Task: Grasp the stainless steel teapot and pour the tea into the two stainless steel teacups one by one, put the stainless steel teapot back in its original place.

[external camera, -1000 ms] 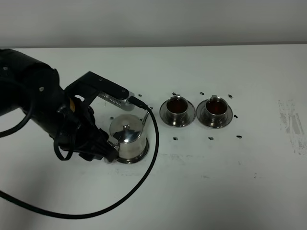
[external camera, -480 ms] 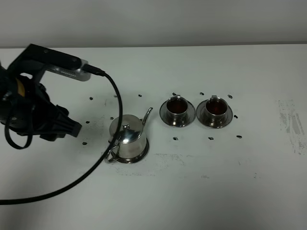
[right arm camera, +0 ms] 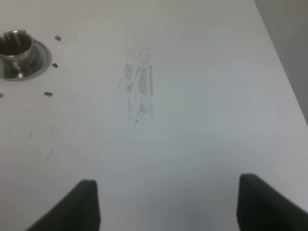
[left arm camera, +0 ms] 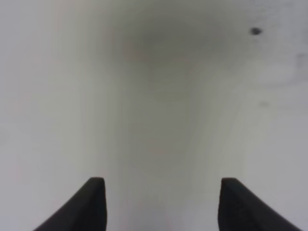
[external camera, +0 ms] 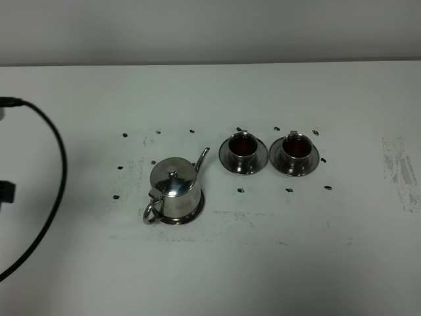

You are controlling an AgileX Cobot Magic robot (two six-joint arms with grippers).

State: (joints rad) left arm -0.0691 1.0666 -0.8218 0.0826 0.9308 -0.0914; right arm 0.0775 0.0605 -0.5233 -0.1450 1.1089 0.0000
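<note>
Left claw [left arm camera: 161, 202]: jaws apart, empty, over bare worktop [external camera: 210, 276]; cable [external camera: 56, 178] at the far left edge. Teapot [external camera: 174, 191]: upright on the worktop [external camera: 195, 212], well right of the left claw, spout toward the cups. Two cups [external camera: 243, 146] [external camera: 295, 147]: each on a saucer, side by side, holding dark tea [external camera: 243, 143]. Right claw [right arm camera: 166, 202]: jaws apart, empty; nearer cup [right arm camera: 14, 45] well to its left.
</note>
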